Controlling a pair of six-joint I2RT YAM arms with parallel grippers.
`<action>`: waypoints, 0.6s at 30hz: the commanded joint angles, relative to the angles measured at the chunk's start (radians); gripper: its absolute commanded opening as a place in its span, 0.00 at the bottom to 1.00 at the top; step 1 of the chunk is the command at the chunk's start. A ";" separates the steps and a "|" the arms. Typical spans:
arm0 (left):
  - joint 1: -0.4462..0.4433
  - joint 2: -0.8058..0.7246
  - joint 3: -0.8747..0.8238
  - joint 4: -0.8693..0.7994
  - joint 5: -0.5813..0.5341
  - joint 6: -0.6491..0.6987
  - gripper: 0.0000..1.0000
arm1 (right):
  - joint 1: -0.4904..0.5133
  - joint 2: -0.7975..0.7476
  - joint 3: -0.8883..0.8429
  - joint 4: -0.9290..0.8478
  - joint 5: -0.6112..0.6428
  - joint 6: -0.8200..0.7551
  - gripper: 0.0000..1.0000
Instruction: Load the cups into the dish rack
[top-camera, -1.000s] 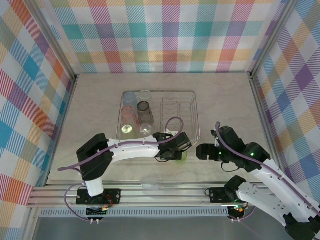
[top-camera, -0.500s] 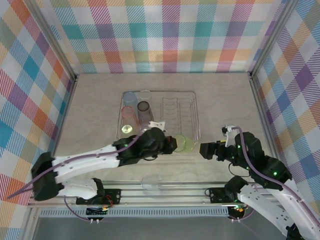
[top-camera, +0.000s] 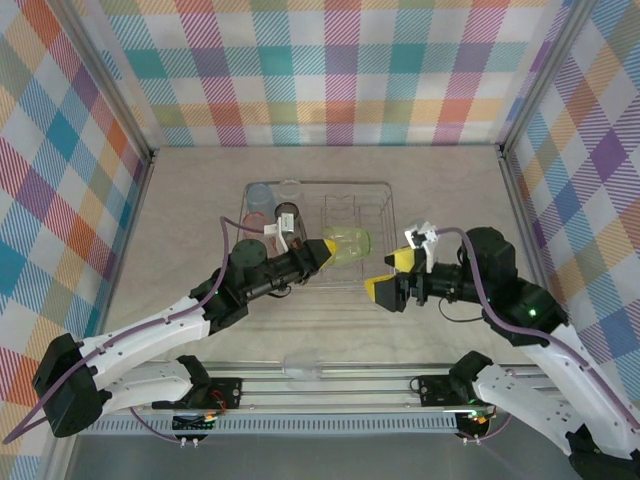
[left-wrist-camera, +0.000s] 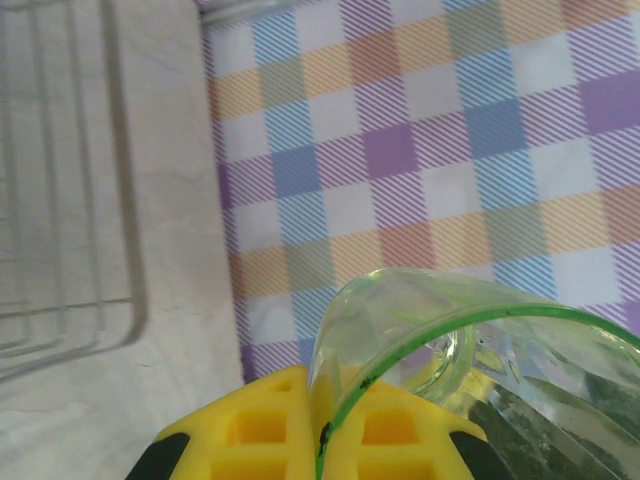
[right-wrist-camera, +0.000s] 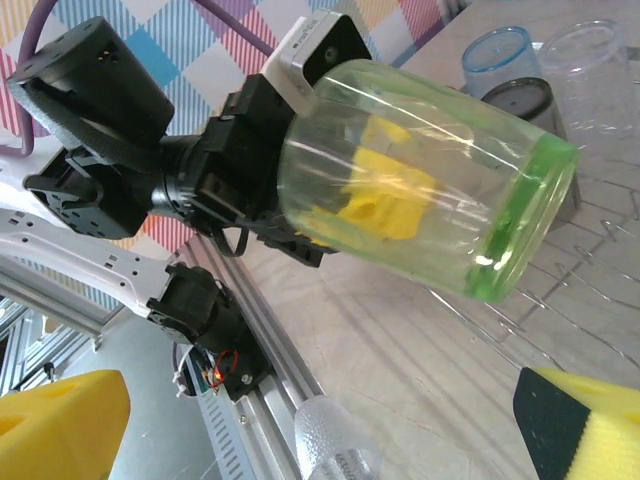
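Rack (top-camera: 385, 200): cups (top-camera: 288, 215) stowed at 10 o'clock. Left gripper (top-camera: 328, 247) clamps green cup (top-camera: 348, 243) above; right gripper (top-camera: 390, 275) agape, empty. Clear cup (top-camera: 300, 366) outstanding, 6 o'clock.

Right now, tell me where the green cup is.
In the top view the green cup is held on its side in the left arm's jaws, over the right half of the dish rack, right of the smoky grey cup.
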 joint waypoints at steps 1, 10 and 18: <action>0.012 -0.028 0.006 0.126 0.085 -0.039 0.00 | -0.045 0.032 0.038 0.090 -0.117 -0.037 0.99; 0.014 -0.060 0.002 0.137 0.124 -0.037 0.00 | -0.231 0.134 0.035 0.240 -0.357 0.061 0.99; 0.014 -0.039 0.020 0.167 0.152 -0.036 0.00 | -0.256 0.239 0.007 0.446 -0.591 0.177 0.99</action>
